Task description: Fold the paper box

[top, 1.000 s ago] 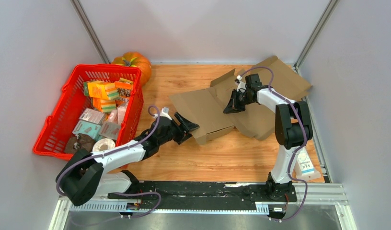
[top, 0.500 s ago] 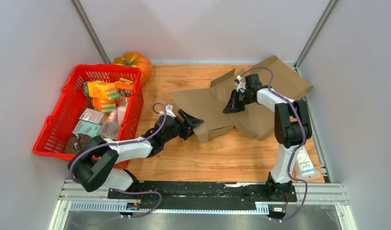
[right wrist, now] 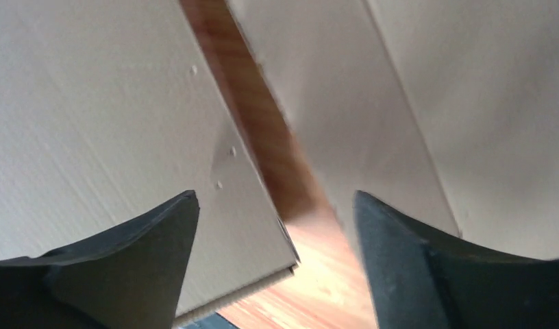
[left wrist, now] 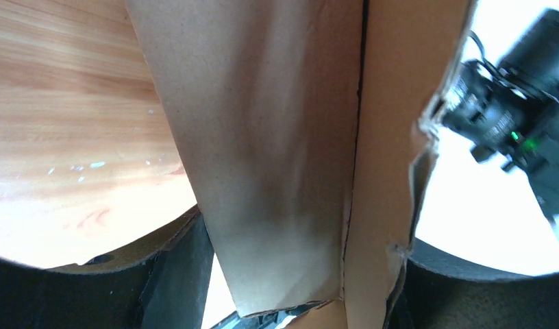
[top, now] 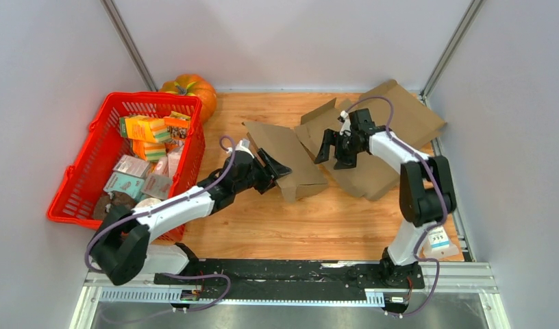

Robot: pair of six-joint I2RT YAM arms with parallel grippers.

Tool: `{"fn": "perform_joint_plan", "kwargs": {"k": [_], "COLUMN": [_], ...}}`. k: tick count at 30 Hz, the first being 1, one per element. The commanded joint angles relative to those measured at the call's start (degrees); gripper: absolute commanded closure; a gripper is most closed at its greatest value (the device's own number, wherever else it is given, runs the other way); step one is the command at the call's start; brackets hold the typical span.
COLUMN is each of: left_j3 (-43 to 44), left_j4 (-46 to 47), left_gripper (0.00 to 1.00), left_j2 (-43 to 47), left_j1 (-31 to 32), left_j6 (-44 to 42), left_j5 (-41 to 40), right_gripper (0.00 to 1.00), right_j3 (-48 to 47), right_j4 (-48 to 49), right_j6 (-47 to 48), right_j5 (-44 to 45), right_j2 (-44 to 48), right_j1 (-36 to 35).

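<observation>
Since a second ago the right gripper (top: 333,152) has let go of the paper box (top: 294,161) and its jaws now stand wide apart, while the left gripper (top: 275,173) has moved toward the far edge and the left panel of the box has swung up and away from the rest; the box is brown cardboard on the far right part of the worktop (top: 318,219), its right panels lying flat and reaching the far right corner, its left panel tilted, with a strip of bare wood between the two parts; in the right wrist view both dark fingers (right wrist: 112,274) hang above this strip and the panel edges; the left gripper is also apart, and in the left wrist view the panel passes between its fingers (left wrist: 177,274), but whether they press on it I cannot tell; a red basket (top: 153,95) full of small packets stands at the left edge, and an orange pumpkin (top: 194,89) sits just behind it in the far left corner.
</observation>
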State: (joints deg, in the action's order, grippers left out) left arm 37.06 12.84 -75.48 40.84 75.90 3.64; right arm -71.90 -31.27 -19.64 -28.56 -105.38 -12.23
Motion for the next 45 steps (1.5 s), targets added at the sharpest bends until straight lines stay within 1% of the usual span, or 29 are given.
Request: {"fn": "perform_joint_plan", "kwargs": {"k": [1, 2, 3, 4, 5, 6, 7, 8, 9, 10, 11, 14, 16, 17, 18, 20, 21, 24, 26, 27, 30, 33, 35, 37, 39, 41, 42, 43, 45], "left_j3": [8.81, 11.00, 12.24, 13.38, 14.78, 15.32, 16.02, 17.59, 18.39, 19.36, 21.46, 23.49, 23.85, 23.85, 23.94, 24.03, 24.03, 24.38, 24.64, 24.64, 25.34, 27.10, 27.89, 29.11, 29.74, 30.09, 30.26, 30.44, 29.57], "left_j4": [-28.33, -30.49, -32.94, -38.62, -40.51, -43.57, -46.04, -48.41, -52.26, -54.39, -56.68, -61.17, -62.32, -62.50, -62.93, -62.68, -62.85, -63.37, -63.38, -63.12, -63.46, -65.57, -65.49, -65.75, -65.93, -65.32, -64.88, -64.87, -62.87], "left_gripper": [0.54, 0.54, 0.54, 0.54, 0.55, 0.55, 0.57, 0.57, 0.57, 0.57, 0.57, 0.56, 0.56, 0.56, 0.56, 0.56, 0.57, 0.57, 0.57, 0.57, 0.55, 0.55, 0.55, 0.53, 0.51, 0.40, 0.36, 0.28, 0.26], "left_j2": [8.15, 8.77, 9.12, 9.21, 9.13, 8.86, 8.60, 8.25, 7.55, 7.20, 6.93, 7.98, 8.95, 9.47, 9.48, 9.22, 9.13, 9.30, 9.13, 9.04, 8.16, 7.28, 6.58, 5.79, 4.65, 4.29, 4.38, 4.47, 5.95], "left_j1": [-0.41, -0.67, -0.93, -1.02, -1.20, -1.90, -2.17, -2.43, -3.48, -3.66, -3.84, -4.63, -5.15, -5.42, -5.59, -5.51, -5.51, -5.51, -5.51, -5.51, -5.51, -5.51, -5.59, -5.51, -5.42, -5.51, -5.51, -5.33, -5.16], "left_j6": [-5.23, -5.67, -5.93, -5.76, -5.67, -5.67, -5.59, -5.50, -5.93, -6.20, -6.29, -5.41, -3.83, -3.48, -2.43, -1.72, -0.94, 0.38, 1.09, 1.70, 3.20, 3.47, 3.64, 3.29, 3.12, 2.68, 1.54, 1.19, 0.31], "left_j5": [-2.76, -2.50, -1.97, -1.88, -1.71, -0.14, 0.31, 0.75, 2.76, 3.56, 4.26, 5.32, 4.98, 5.15, 5.85, 8.21, 8.83, 7.97, 7.87, 8.22, 8.66, 7.17, 7.61, 8.40, 8.93, 9.71, 9.72, 9.72, 9.72], "right_gripper": [0.05, 0.04, 0.01, 0.00, 0.00, 0.00, 0.00, 0.00, 0.00, 0.00, 0.00, 0.00, 0.00, 0.00, 0.00, 0.00, 0.00, 0.00, 0.00, 0.00, 0.01, 0.02, 0.02, 0.03, 0.07, 0.15, 0.19, 0.25, 0.28], "right_j3": [5.26, 8.24, 15.14, 19.73, 23.35, 30.87, 34.42, 37.50, 40.93, 45.66, 46.40, 45.01, 43.95, 43.69, 43.25, 42.37, 42.28, 40.00, 40.78, 41.92, 41.85, 42.54, 42.90, 43.07, 44.30, 46.05, 46.58, 47.02, 48.69], "right_j4": [-2.41, -0.48, 2.67, 10.27, 13.39, 16.82, 24.86, 28.68, 37.42, 41.94, 44.08, 47.00, 48.13, 49.53, 52.51, 55.77, 60.05, 62.72, 67.80, 73.22, 80.20, 84.77, 83.74, 86.27, 91.87, 94.45, 94.20, 93.24, 93.66], "right_j6": [3.89, 4.51, 5.57, 6.53, 7.85, 8.64, 9.87, 15.89, 18.73, 21.89, 24.19, 26.05, 26.93, 27.80, 29.38, 32.20, 33.08, 34.67, 35.37, 35.37, 36.25, 37.39, 35.12, 36.24, 38.26, 38.19, 36.18, 35.20, 34.32], "right_j5": [18.37, 21.75, 24.05, 30.43, 33.10, 32.34, 31.55, 32.85, 40.43, 43.21, 44.19, 43.15, 43.75, 45.41, 51.35, 53.33, 53.17, 50.89, 53.24, 55.78, 57.21, 58.00, 58.26, 62.03, 65.45, 65.74, 63.91, 62.24, 58.90], "right_j2": [17.46, 25.50, 29.84, 33.89, 38.28, 45.11, 48.92, 51.92, 56.21, 57.04, 56.96, 52.14, 48.89, 47.83, 46.51, 42.03, 40.45, 35.17, 31.93, 30.95, 25.69, 23.56, 23.82, 22.25, 21.36, 21.27, 21.62, 22.06, 22.59], "right_j1": [-6.81, -9.02, -11.74, -18.73, -22.10, -24.57, -31.04, -36.06, -45.42, -48.47, -49.90, -50.96, -54.55, -56.13, -58.67, -59.49, -59.40, -60.10, -61.24, -61.33, -61.60, -63.26, -63.36, -63.27, -63.10, -62.22, -60.74, -59.85, -58.18]}}
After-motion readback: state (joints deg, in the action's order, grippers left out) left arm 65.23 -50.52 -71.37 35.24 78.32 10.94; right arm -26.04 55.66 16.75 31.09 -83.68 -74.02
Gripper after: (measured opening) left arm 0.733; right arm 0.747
